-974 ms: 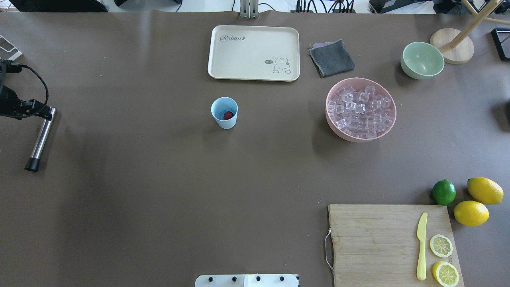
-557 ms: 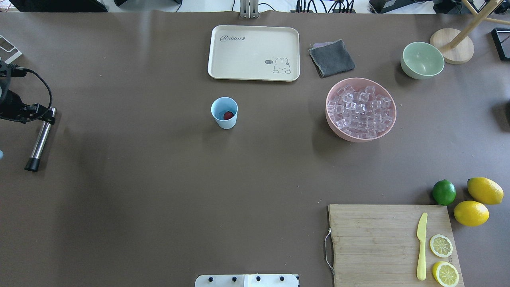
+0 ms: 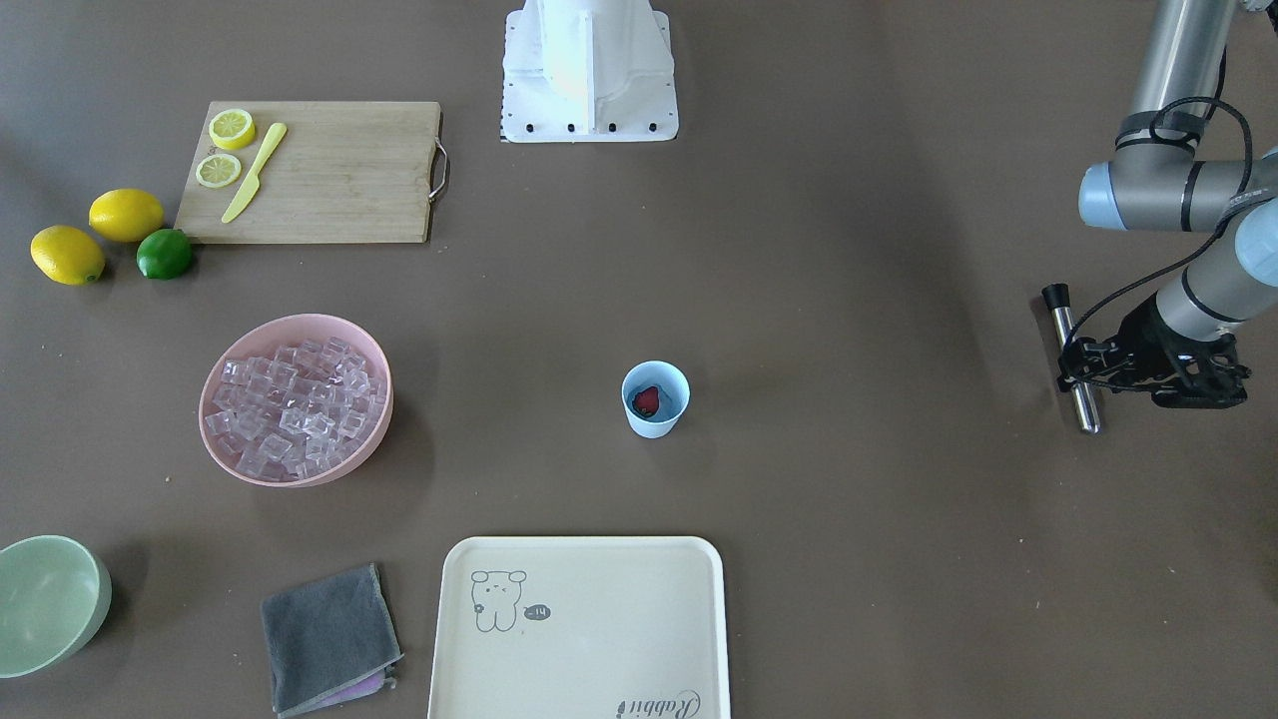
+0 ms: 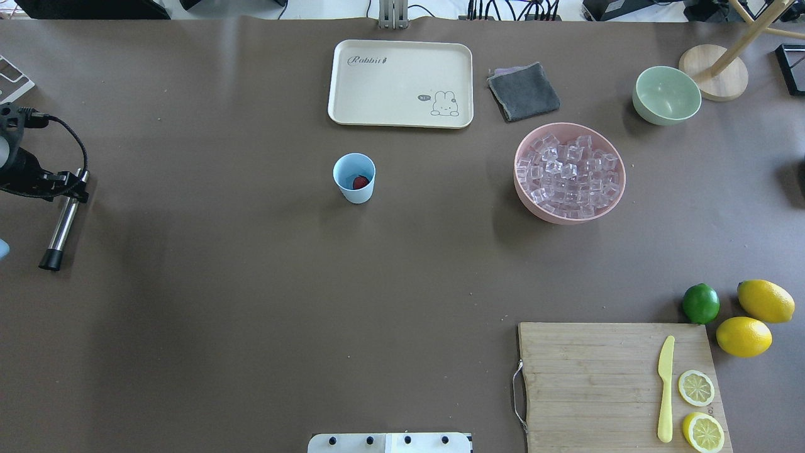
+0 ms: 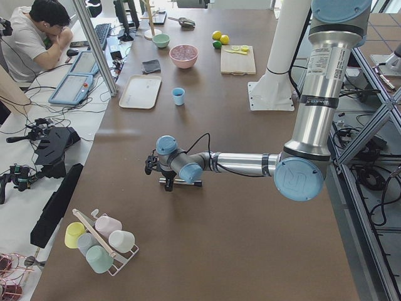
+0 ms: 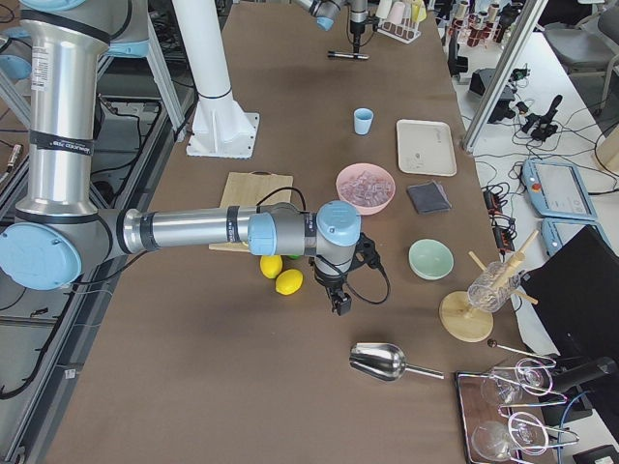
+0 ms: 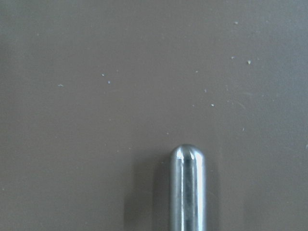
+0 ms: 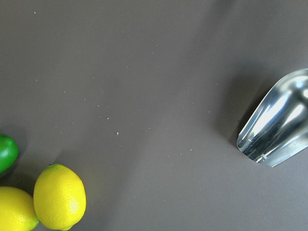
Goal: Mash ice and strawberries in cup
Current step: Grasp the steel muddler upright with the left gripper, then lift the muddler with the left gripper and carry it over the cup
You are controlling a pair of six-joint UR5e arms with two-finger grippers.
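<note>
The light blue cup (image 4: 354, 178) (image 3: 655, 399) stands upright mid-table with a small red strawberry (image 4: 360, 182) (image 3: 647, 401) inside. Clear ice cubes (image 4: 569, 176) (image 3: 295, 404) fill a pink bowl (image 4: 553, 217). A steel muddler (image 4: 63, 223) (image 3: 1083, 399) (image 7: 187, 192) with a black tip lies flat at the table's left end. My left gripper (image 4: 77, 184) (image 3: 1081, 367) points down over its bare end, open, a finger on either side. My right gripper (image 6: 340, 304) hangs high above the table beside the lemons, seen only from the side; I cannot tell its state.
A cream tray (image 4: 400, 82), a grey cloth (image 4: 523, 91) and a pale green bowl (image 4: 666, 94) line the far side. Cutting board (image 4: 585, 377) with knife and lemon halves, two lemons (image 4: 764, 301) and a lime (image 4: 700, 303) sit near right. A metal scoop (image 8: 279, 125) lies beyond them.
My left gripper has shifted a little along the muddler's upper end and settled lower over it. The muddler, the cup and the bowl have not moved.
</note>
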